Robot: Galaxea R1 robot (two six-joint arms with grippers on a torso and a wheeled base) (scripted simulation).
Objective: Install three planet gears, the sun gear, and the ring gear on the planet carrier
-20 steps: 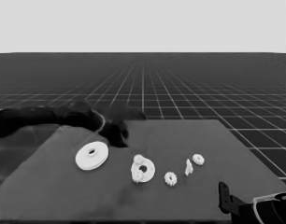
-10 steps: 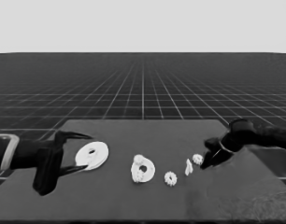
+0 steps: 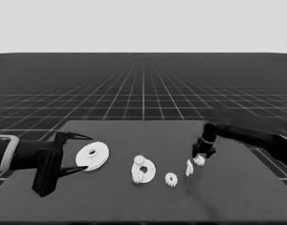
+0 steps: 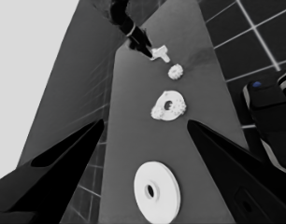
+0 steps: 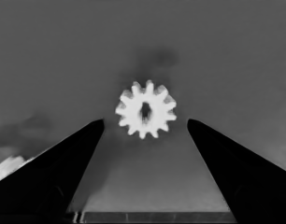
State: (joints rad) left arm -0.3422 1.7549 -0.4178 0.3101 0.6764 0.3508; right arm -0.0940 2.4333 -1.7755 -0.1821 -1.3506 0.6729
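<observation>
**Right hand over the far gear, left hand parked**

You had the dark desk under everything. Your left hand waited at its left end, fingers spread wide, the larger round part lying flat just beside them and not held. Toward the middle lay the smaller round part, and you could see two small gears sitting on it beside its wide hole. To its right a loose gear lay alone on the desk, then the thin white piece, standing close to the last gear. Your right hand hung directly over that last gear, fingers apart; in the right wrist view the gear sat flat between the two fingertips with clear desk on both sides, touched by neither.
</observation>
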